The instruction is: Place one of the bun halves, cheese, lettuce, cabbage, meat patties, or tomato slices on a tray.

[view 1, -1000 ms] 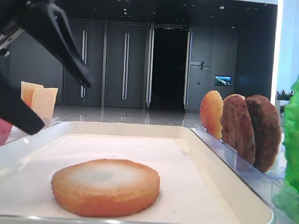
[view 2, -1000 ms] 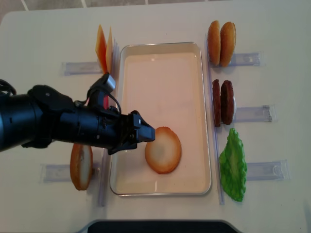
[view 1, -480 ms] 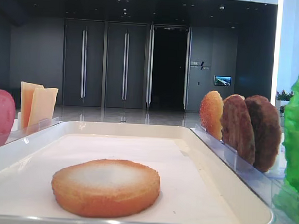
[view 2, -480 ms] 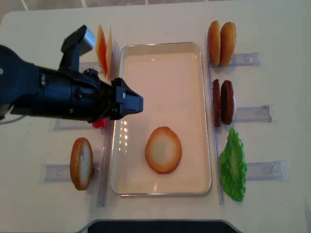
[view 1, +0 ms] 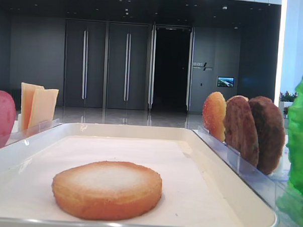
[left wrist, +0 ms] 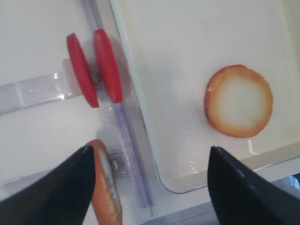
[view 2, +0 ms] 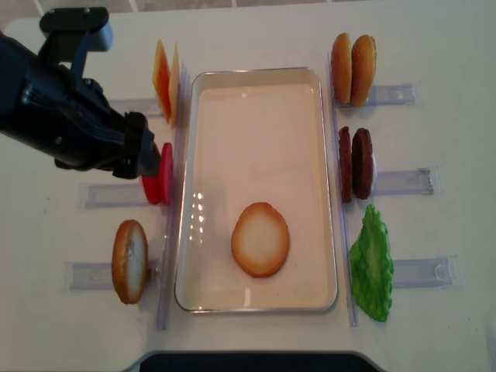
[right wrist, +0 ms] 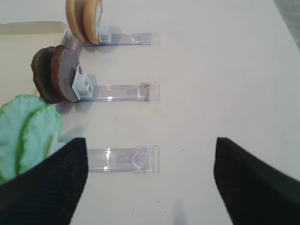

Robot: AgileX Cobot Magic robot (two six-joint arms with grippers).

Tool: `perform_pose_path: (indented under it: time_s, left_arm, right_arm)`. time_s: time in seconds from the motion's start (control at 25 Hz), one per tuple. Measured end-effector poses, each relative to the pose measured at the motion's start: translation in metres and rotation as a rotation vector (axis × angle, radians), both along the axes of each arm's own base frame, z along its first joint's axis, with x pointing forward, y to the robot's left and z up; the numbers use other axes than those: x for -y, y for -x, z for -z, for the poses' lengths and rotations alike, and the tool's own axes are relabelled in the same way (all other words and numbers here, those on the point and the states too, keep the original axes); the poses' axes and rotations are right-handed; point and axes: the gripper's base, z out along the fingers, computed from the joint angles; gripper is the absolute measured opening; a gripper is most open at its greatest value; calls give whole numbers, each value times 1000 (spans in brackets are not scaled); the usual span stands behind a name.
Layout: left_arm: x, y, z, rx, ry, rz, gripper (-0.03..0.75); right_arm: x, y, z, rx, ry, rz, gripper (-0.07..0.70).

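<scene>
1 bun half [view 2: 260, 239] lay flat, cut face up, inside the tray [view 2: 260, 78], toward its near end. I counted 3 more bun halves on edge in clear racks: 2 at the far right [view 2: 353, 69] and 1 at the near left [view 2: 129, 260]. There were 2 cheese slices [view 2: 165, 79] left of the tray's far end, 2 tomato slices [view 2: 159, 183] just beside its left rim, 2 meat patties [view 2: 355, 163] just beside its right rim, and lettuce [view 2: 371, 263] near them; my right wrist view showed 2 overlapping leaves.

A second ago my left gripper [left wrist: 150, 187] hung at the tray's left rim just beside the flat bun; it had since pulled back left, clear of the tray, over the table [view 2: 434, 46] by the tomatoes. Its jaws stood wide apart, holding nothing.

My right gripper [right wrist: 150, 183] also stood wide apart and empty over the table, right of the lettuce rack. It showed only as dark fingertips, cut off by the frame.
</scene>
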Motion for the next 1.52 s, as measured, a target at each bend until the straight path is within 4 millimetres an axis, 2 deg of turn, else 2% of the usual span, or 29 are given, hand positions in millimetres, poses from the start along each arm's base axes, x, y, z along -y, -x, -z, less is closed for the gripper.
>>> perform_pose_path:
  time_s: [0.32,0.48,0.68,0.88,1.28,1.4,1.52]
  left_arm:
    - [-15,8,2,-107,-148,-7,567]
    - [-40,0,1,-100,-199,-87,567]
    - [-89,-8,1,-113,-231,-223,567]
    - [-117,-8,1,-125,-251,-276,567]
    - [-120,-3,-4,-106,-245,-261,567]
    - [-119,9,-17,-41,-241,-261,567]
    - [-117,31,-35,52,-235,-258,567]
  right_arm:
    - [0,0,0,0,0,0,555]
    - [0,0,0,0,0,0,555]
    - [0,0,0,0,0,0,555]
    - [0,0,0,0,0,0,555]
    - [0,0,0,0,0,0,555]
    - [0,0,0,0,0,0,555]
    - [0,0,0,0,0,0,555]
